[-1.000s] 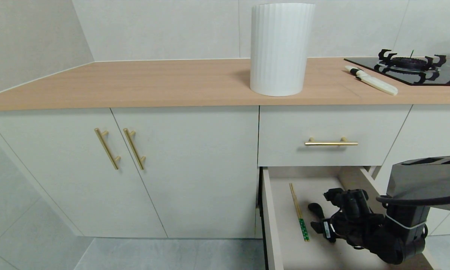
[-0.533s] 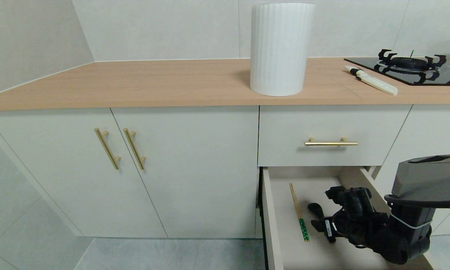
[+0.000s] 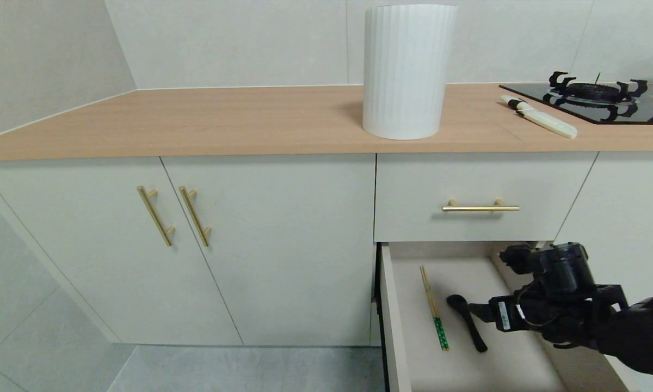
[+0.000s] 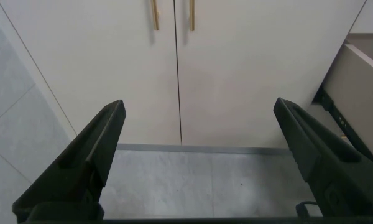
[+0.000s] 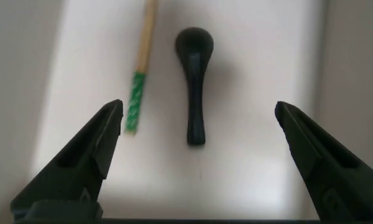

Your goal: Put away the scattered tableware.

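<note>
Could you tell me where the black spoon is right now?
The black spoon lies inside the open drawer at the head view's lower right, beside the chopsticks, on their right, apart from them.

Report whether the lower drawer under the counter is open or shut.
Open: the pale lower drawer is pulled out, with wooden green-tipped chopsticks and a black spoon lying inside.
</note>
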